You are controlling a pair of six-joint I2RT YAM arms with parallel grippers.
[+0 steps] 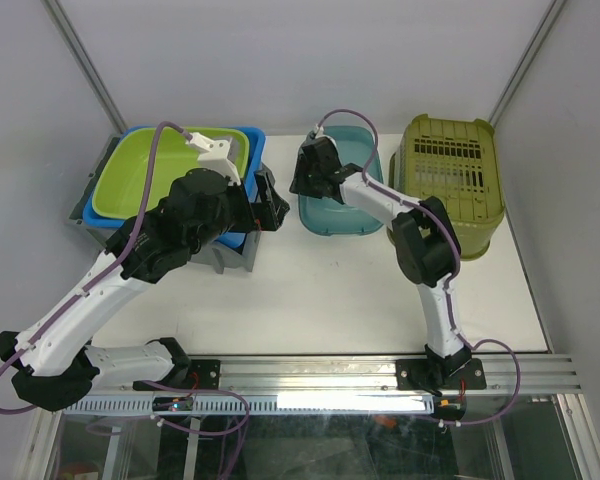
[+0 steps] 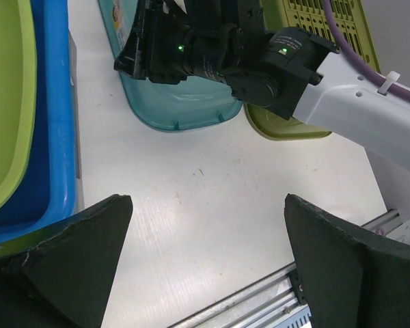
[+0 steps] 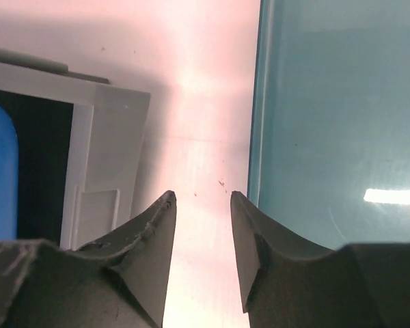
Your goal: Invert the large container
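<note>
Since the blue bin (image 2: 44, 171), just left of my wide-open left tool (image 2: 205, 205), looks stiff, light and slippery, I'd pinch its thin rim (image 2: 63, 123). My right tool (image 3: 203, 198) is slightly apart.

Lime-green tub (image 1: 145, 180), plain and bright. Blue bin (image 1: 248, 140), a saturated royal blue. Crate (image 1: 235, 258), pale grey. Teal tub (image 1: 345, 215), glossy, with a white glint of reflected light. Basket (image 1: 450, 190), olive green, patterned with rows of narrow slots. Table (image 1: 320, 300), plain white with a few faint dark specks. Left arm (image 1: 90, 300) and right arm (image 1: 440, 310), white with black joints, trailed by purple cables (image 2: 343, 42). Left gripper (image 2: 206, 205) and right gripper (image 3: 202, 198), matt charcoal-black fingers with scuffed pale edges. Two small green lights (image 2: 180, 48) on the right arm's black wrist.
</note>
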